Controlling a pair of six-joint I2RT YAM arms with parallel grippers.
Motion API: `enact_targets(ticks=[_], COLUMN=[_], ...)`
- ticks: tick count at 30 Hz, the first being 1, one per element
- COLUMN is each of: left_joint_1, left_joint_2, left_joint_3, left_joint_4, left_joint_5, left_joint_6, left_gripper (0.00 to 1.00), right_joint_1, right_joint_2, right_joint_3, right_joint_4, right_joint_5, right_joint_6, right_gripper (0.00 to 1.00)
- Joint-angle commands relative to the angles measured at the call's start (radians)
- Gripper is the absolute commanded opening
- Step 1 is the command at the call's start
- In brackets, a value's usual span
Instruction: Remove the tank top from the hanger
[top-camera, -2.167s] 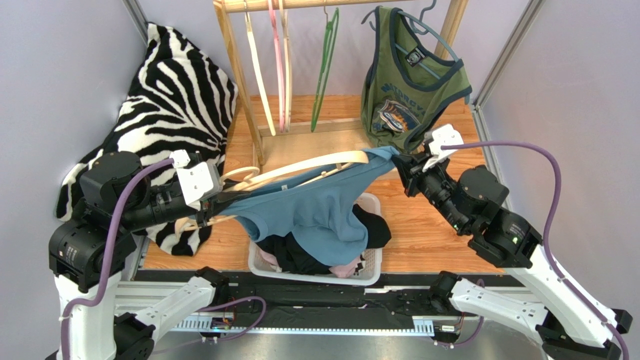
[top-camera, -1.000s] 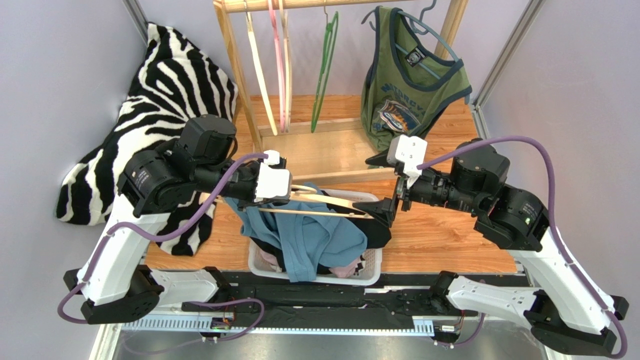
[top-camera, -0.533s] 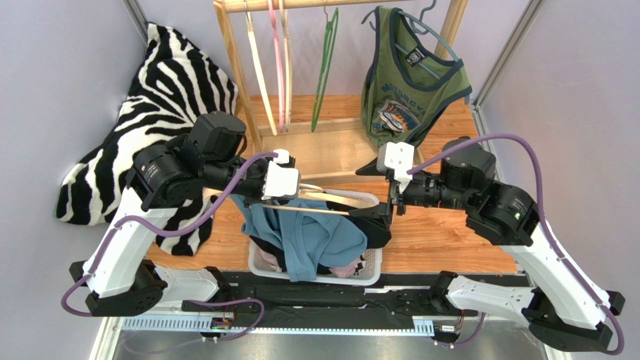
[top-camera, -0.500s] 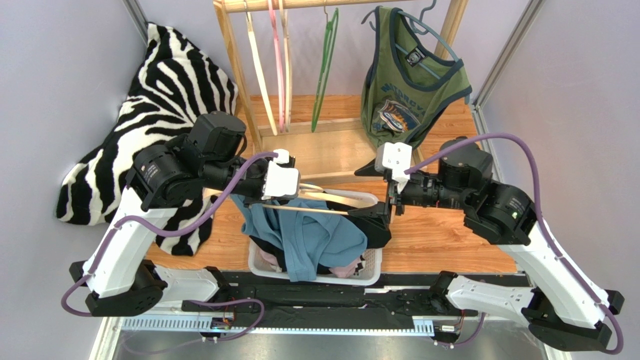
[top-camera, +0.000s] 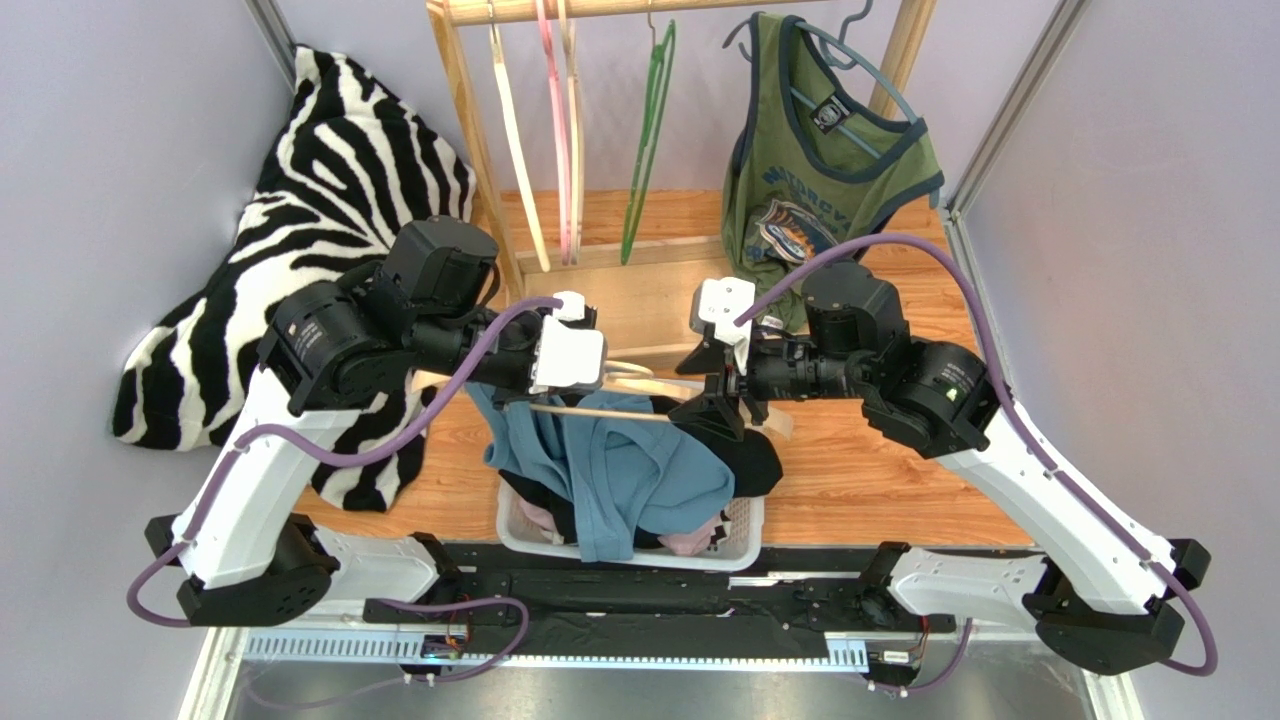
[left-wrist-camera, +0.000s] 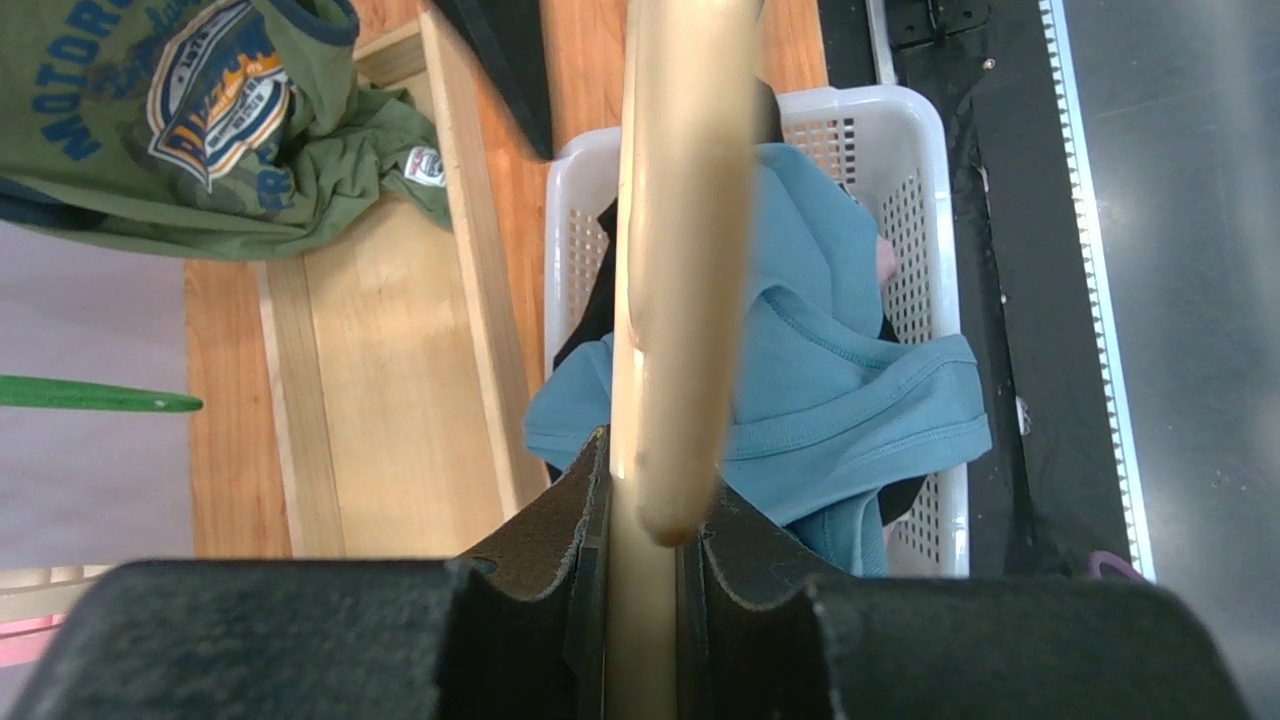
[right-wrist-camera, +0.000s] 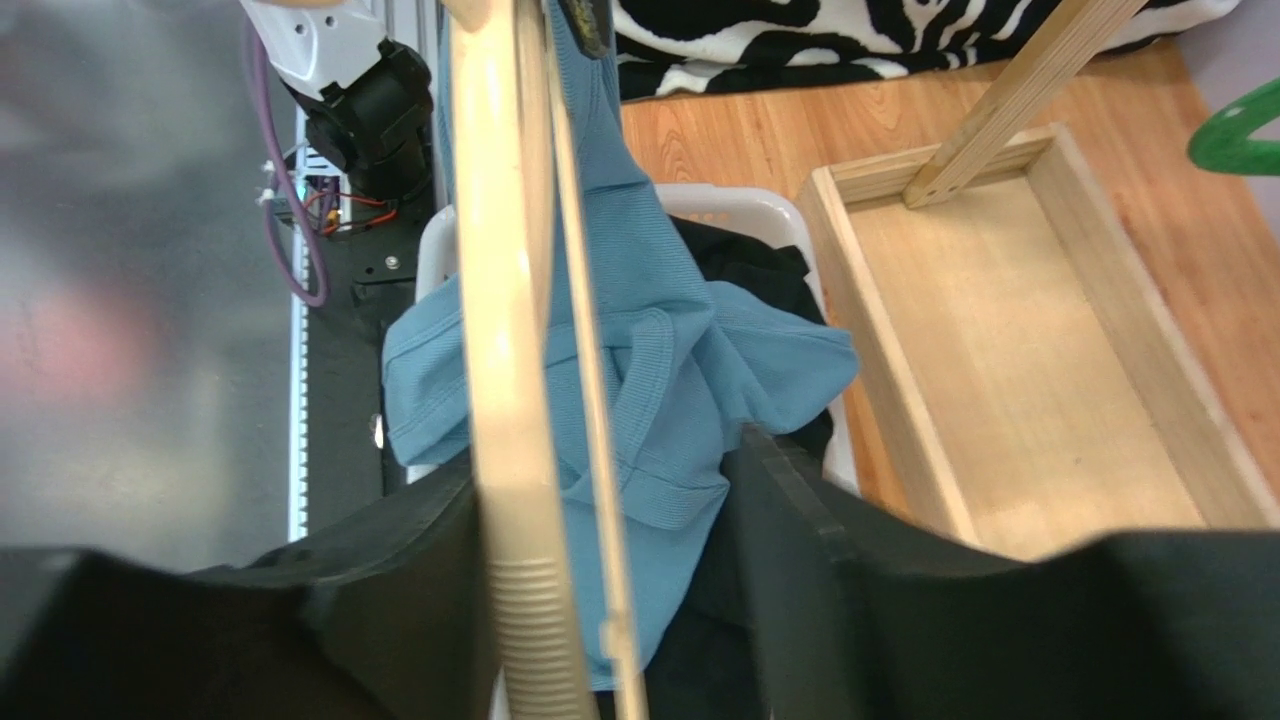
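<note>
Now left gripper (left-wrist-camera: 646, 510) clamps wooden hanger (left-wrist-camera: 684, 225) to steady it. Right gripper (right-wrist-camera: 601, 525) straddles it, unclosed; blue tank top (top-camera: 631, 458) sags below.

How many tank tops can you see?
2. The green tank top hangs on the rack, at the back right. The blue tank top lies heaped on the white basket, under the wooden hanger. The dark clothes in the basket may hide more.

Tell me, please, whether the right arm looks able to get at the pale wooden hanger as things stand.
Probably yes: the pale wooden hanger lies between the right gripper's open jaws, with nothing blocking it.
</note>
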Motion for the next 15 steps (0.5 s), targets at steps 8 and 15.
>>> enact_targets(ticks=[8,15], left_joint_1=[-0.015,-0.015], left_joint_2=[-0.018,-0.038], left_joint_3=[-0.016,-0.032], left_joint_4=[0.077,0.255], left_joint_5=[0.046,-0.149], left_joint_6=[-0.072,-0.224], left_gripper=[0.0,0.7], right_joint_1=[0.021,0.039], right_joint_2=[-0.021,-0.081], right_joint_3=[0.057,0.013], right_joint_4=[0.004,0.039], right_joint_5=[0.028,0.085], right_joint_6=[0.025,0.022], right_gripper=[0.0,0.0])
